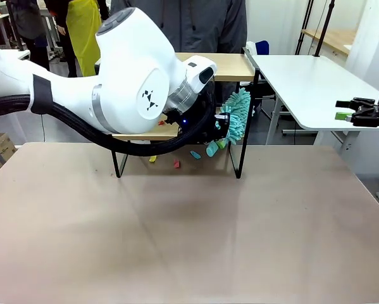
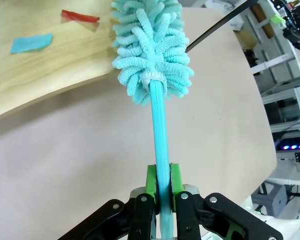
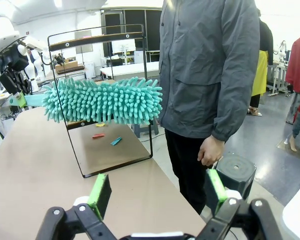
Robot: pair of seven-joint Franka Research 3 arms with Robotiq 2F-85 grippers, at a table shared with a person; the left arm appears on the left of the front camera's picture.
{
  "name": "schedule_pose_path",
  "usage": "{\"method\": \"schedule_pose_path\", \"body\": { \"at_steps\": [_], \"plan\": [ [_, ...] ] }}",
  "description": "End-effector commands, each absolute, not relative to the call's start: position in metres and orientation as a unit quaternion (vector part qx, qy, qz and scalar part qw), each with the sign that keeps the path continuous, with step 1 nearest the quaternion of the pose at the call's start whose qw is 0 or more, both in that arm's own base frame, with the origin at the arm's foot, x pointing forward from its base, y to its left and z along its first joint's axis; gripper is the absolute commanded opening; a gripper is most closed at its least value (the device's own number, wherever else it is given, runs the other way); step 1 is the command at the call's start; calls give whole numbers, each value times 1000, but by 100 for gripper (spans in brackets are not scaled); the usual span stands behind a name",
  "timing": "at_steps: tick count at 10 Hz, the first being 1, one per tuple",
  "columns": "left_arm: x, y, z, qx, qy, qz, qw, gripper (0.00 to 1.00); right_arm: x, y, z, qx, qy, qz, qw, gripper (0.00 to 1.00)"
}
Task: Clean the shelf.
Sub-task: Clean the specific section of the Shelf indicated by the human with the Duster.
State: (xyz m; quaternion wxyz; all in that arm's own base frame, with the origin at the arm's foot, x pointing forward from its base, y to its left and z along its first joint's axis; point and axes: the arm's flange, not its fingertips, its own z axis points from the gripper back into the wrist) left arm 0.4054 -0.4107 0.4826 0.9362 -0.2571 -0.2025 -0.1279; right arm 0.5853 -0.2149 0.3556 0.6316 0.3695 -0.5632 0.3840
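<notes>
Our left gripper (image 2: 162,186) has its jaws clamped on the teal handle of the duster (image 2: 152,45). The duster's fluffy head sits at the right end of the shelf (image 1: 230,66), level with the lower board. The shelf stands at the far middle of the table (image 1: 189,240), and small coloured scraps (image 2: 31,42) lie on its lower board. Our right gripper (image 1: 355,111) hangs well off to the right, jaws wide apart and holding nothing. A person (image 3: 210,65) stands just beyond the shelf.

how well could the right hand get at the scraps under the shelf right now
Probably not easily: the right hand hangs open far to the side, and the duster and shelf frame stand between.
</notes>
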Motion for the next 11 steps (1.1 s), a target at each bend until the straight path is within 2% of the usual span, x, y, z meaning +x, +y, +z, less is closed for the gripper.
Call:
{"method": "schedule_pose_path", "body": {
  "at_steps": [1,2,9,11],
  "plan": [
    [406,-411,480,-257,-201,-127,937,13,586,-213,358,369,-564,385,630,100],
    [403,-403,480,-232,-206,-106,945,13,586,-213,358,369,-564,385,630,100],
    [383,-355,489,-202,-211,-43,955,13,586,-213,358,369,-564,385,630,100],
    [378,-340,490,-165,-209,-18,964,13,586,-213,358,369,-564,385,630,100]
  ]
}}
